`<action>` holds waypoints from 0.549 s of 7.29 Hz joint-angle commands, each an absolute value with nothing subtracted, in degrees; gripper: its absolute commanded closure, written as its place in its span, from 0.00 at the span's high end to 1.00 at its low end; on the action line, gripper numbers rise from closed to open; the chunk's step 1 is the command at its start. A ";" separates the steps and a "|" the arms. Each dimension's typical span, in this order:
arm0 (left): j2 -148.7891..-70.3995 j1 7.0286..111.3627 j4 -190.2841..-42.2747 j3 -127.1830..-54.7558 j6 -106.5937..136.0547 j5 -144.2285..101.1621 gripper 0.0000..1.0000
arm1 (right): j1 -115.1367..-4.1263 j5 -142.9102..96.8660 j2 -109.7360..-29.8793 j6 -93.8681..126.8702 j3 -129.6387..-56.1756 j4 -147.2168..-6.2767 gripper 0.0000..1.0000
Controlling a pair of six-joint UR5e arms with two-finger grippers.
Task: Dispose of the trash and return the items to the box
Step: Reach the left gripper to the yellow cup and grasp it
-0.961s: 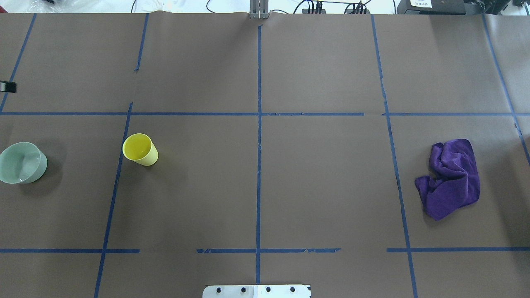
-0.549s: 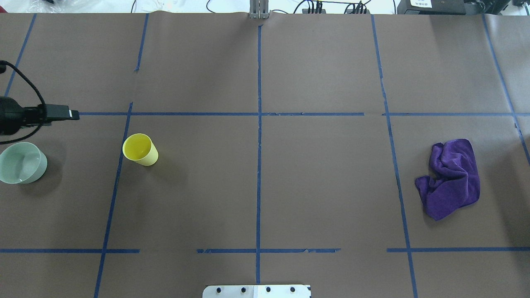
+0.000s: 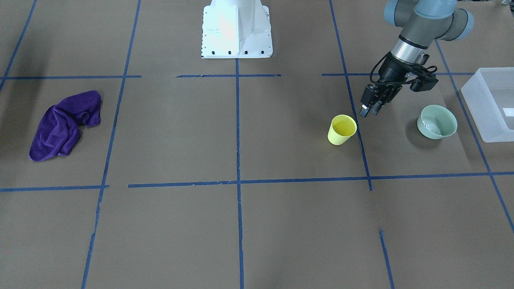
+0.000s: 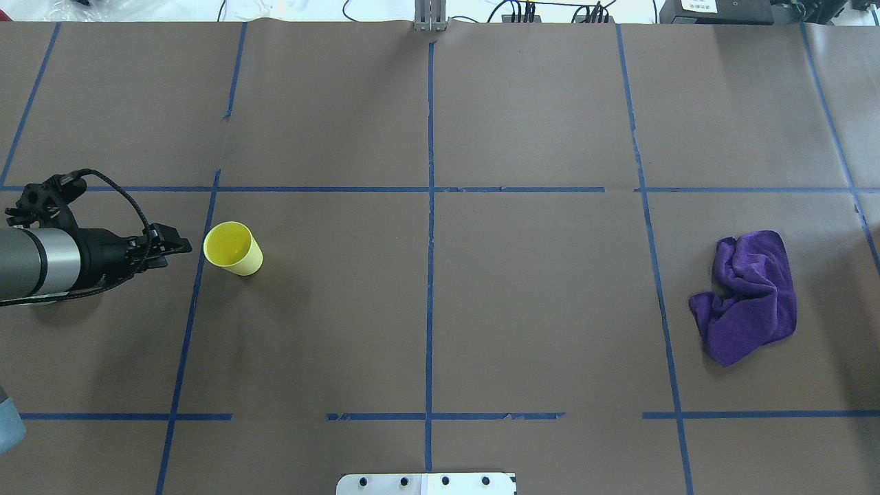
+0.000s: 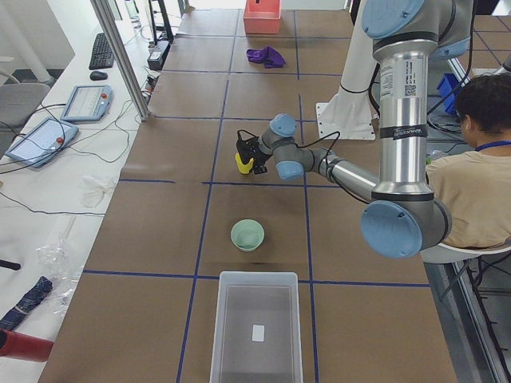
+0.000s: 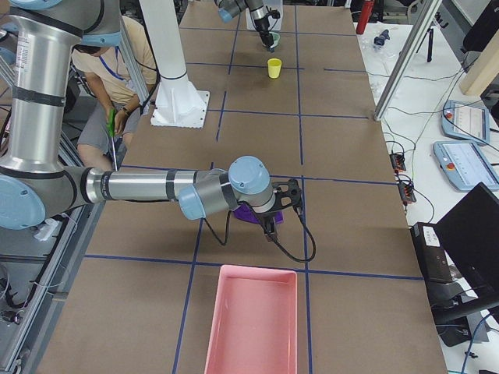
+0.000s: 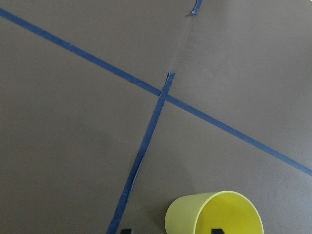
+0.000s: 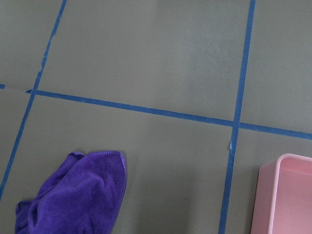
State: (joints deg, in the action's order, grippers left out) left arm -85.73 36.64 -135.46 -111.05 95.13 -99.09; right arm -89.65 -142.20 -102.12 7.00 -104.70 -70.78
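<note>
The yellow cup (image 3: 342,129) stands upright on the brown table; it also shows in the overhead view (image 4: 234,249) and at the bottom of the left wrist view (image 7: 214,214). My left gripper (image 3: 367,109) is open and empty, right beside the cup's rim (image 4: 180,246). In the wrist view its two fingertips straddle the cup's near wall. The mint-green bowl (image 3: 437,121) sits between the cup and the frosted-white box (image 3: 486,105); my left arm hides it in the overhead view. My right gripper (image 6: 269,226) hovers by the purple cloth; I cannot tell if it is open or shut.
A crumpled purple cloth (image 4: 749,295) lies on the table's right side. A pink bin (image 6: 249,321) stands beyond it at that end. The white robot base (image 3: 237,28) is at the table's edge. An operator (image 5: 479,159) sits behind the robot.
My left arm has come in from the overhead view's left edge and moved right, up to the yellow cup. It now covers the bowl in that view. Cup, bowl and cloth have not moved.
</note>
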 commanded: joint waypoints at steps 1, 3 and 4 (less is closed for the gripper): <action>-88.13 35.95 -132.21 -110.74 96.06 -98.70 0.52 | -89.65 -142.21 -102.39 6.94 -104.68 -70.75 1.00; -91.57 35.95 -129.12 -109.87 96.06 -98.70 0.51 | -89.65 -142.21 -102.66 6.94 -104.68 -70.75 1.00; -92.89 35.95 -129.02 -108.56 96.06 -98.70 0.49 | -89.65 -142.21 -102.66 6.86 -104.68 -70.75 1.00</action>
State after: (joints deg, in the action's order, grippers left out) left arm -91.16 35.96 -129.73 -109.80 96.05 -98.72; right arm -89.65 -142.21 -102.61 6.93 -104.68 -70.75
